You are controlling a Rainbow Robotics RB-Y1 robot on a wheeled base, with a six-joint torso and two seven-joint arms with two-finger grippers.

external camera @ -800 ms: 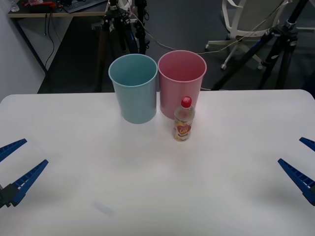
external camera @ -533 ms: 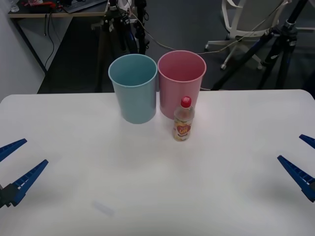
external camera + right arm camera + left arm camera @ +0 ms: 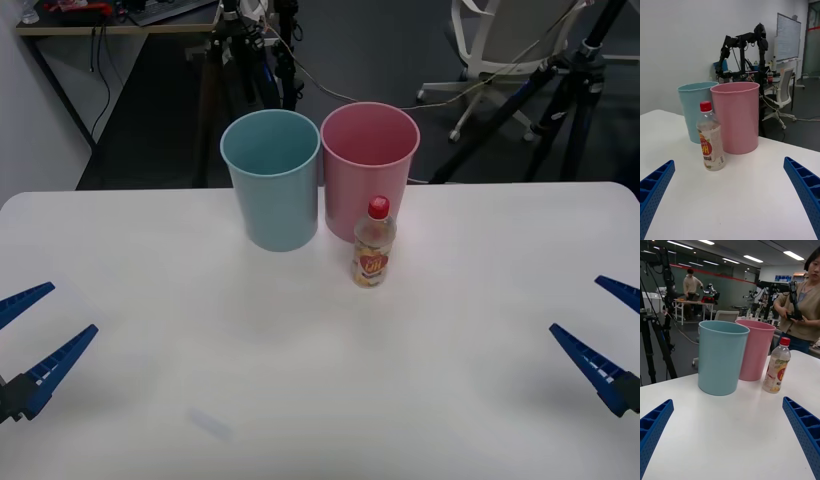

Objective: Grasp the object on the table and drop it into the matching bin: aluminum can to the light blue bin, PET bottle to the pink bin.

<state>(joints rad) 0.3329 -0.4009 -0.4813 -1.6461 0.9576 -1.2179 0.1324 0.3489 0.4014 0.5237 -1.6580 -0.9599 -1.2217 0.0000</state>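
The PET bottle (image 3: 373, 244) (image 3: 709, 138) (image 3: 776, 366), small and clear with a red cap and an orange-yellow label, stands upright on the white table (image 3: 300, 380), just in front of the pink bin (image 3: 369, 168) (image 3: 736, 116) (image 3: 754, 348). The light blue bin (image 3: 272, 177) (image 3: 694, 108) (image 3: 720, 357) stands beside the pink one, to its left in the front view. My right gripper (image 3: 607, 338) (image 3: 730, 195) is open near the table's right edge, far from the bottle. At the table's left edge my left gripper (image 3: 36, 332) (image 3: 728, 437) stands open too, holding nothing.
Beyond the table's far edge are tripods (image 3: 560, 90), cables and an office chair (image 3: 500, 45) on a dark floor. A wide stretch of bare tabletop lies between both grippers and the bottle.
My right gripper has slid a little leftward, inward over the table. The left gripper, the bottle and both bins have not moved.
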